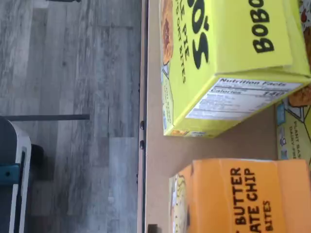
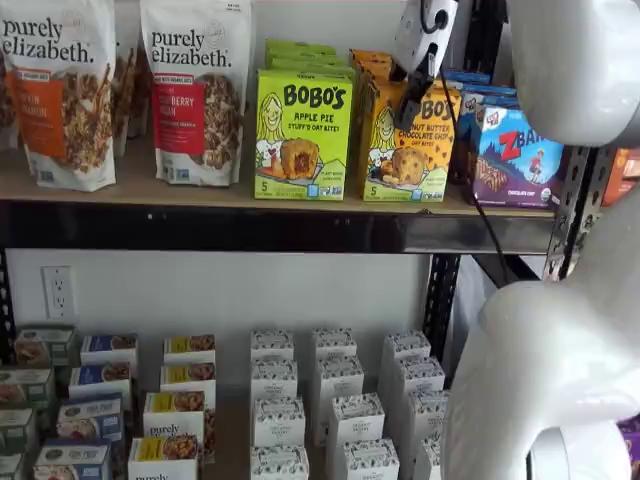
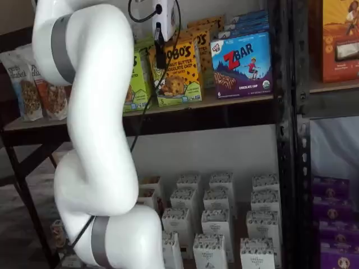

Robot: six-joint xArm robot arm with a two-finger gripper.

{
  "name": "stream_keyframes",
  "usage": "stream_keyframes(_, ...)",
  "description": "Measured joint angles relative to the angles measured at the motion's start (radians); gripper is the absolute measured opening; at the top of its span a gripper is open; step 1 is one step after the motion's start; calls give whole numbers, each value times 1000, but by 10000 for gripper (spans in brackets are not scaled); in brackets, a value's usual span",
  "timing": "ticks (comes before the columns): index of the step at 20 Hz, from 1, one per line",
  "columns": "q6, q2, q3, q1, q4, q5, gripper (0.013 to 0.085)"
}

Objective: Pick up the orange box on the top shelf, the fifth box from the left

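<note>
The orange box (image 2: 405,150) stands upright on the top shelf (image 2: 200,192), between a lime-green Apple Pie box (image 2: 302,135) and a blue ZBar box (image 2: 515,155). It shows in both shelf views (image 3: 180,75). My gripper (image 2: 405,118) hangs in front of the orange box's upper face, its white body above and a black finger over the print. In a shelf view the gripper (image 3: 161,60) shows side-on, so no gap can be judged. The wrist view shows the orange box (image 1: 243,194), the lime-green box (image 1: 228,53) and the shelf board (image 1: 155,160) from above.
Two granola bags (image 2: 60,90) (image 2: 195,90) stand at the shelf's left. Small white cartons (image 2: 330,400) fill the lower level. My white arm (image 3: 95,140) stands in front of the shelves. A black upright (image 3: 291,112) borders a neighbouring rack. Grey plank floor (image 1: 68,97) lies below.
</note>
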Motion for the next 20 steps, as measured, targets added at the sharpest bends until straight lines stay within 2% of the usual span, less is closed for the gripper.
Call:
stream_keyframes(6,2,-20,26,4,-4,-38,610)
stream_keyframes(9,3,-20,26,6,-3,-39,530)
stream_keyframes(10,4,-19,25,6,-2,-38,530)
stream_keyframes(11,4,-19,24,7,-2,-39,490)
stream_keyframes(12,5,-18,23,7,-2,-39,490)
stream_keyframes(13,6,-17,23,8,-3,-39,450)
stream_keyframes(14,6,-17,23,9,-4,-41,450)
stream_keyframes(16,8,-17,24,11,-4,-44,370)
stream_keyframes(20,13,-18,30,18,-8,-58,370)
